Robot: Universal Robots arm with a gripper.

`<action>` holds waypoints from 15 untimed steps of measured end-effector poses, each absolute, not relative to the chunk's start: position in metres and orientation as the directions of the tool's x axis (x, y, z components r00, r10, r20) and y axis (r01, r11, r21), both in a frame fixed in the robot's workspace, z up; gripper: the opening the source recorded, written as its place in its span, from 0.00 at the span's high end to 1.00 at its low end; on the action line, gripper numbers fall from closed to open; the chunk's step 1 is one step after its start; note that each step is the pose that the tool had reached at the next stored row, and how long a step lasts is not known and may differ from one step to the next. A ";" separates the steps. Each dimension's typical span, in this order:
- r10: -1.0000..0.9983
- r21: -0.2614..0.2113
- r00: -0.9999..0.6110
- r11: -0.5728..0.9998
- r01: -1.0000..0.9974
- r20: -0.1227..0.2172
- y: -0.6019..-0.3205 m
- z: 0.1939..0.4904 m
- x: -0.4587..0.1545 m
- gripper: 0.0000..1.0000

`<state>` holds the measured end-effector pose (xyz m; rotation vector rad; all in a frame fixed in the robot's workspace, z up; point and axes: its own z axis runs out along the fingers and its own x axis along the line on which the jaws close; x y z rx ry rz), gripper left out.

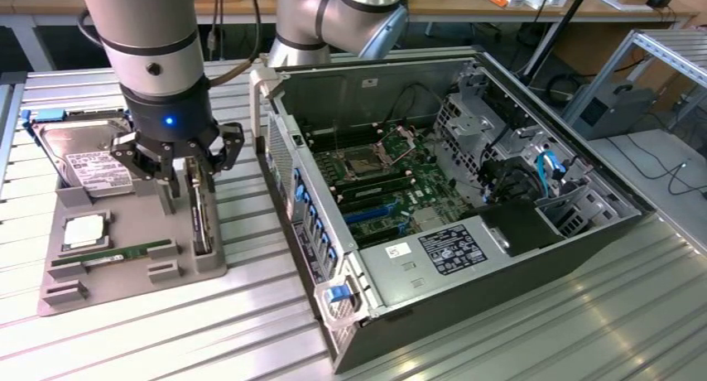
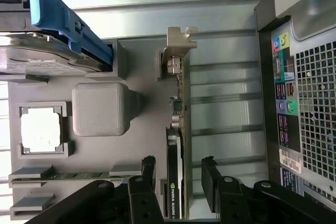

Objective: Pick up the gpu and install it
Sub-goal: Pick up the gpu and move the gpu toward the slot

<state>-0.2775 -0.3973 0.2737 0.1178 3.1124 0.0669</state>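
The gpu (image 1: 201,222) is a thin dark card standing on edge in a slot at the side of the grey holder tray (image 1: 144,273) nearest the computer. In the wrist view the gpu (image 2: 175,145) runs lengthwise, with its silver bracket (image 2: 178,45) at the far end. My gripper (image 1: 184,172) hangs just above the card and is open. Its two black fingers (image 2: 148,174) straddle the card, with a gap on each side and no contact visible. The open computer case (image 1: 442,207) lies on its side at the exterior view's right, with the motherboard (image 1: 382,186) exposed.
The tray also holds a hard drive (image 1: 88,153) in a blue caddy (image 2: 63,24), a CPU (image 1: 86,232) and a green RAM stick (image 1: 127,254). A grey block (image 2: 100,108) rises beside the gpu. The case's rear panel (image 2: 294,103) stands close to the tray on the ribbed metal table (image 1: 552,323).
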 end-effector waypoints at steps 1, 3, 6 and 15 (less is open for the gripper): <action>0.076 0.044 -0.997 0.996 0.075 -0.025 -0.397 0.273 -0.277 0.52; 0.076 0.044 -0.997 0.996 0.075 -0.024 -0.397 0.269 -0.278 0.52; 0.076 0.044 -0.997 0.996 0.075 -0.025 -0.396 0.265 -0.278 0.52; 0.076 0.044 -0.997 0.996 0.075 -0.024 -0.396 0.244 -0.278 0.52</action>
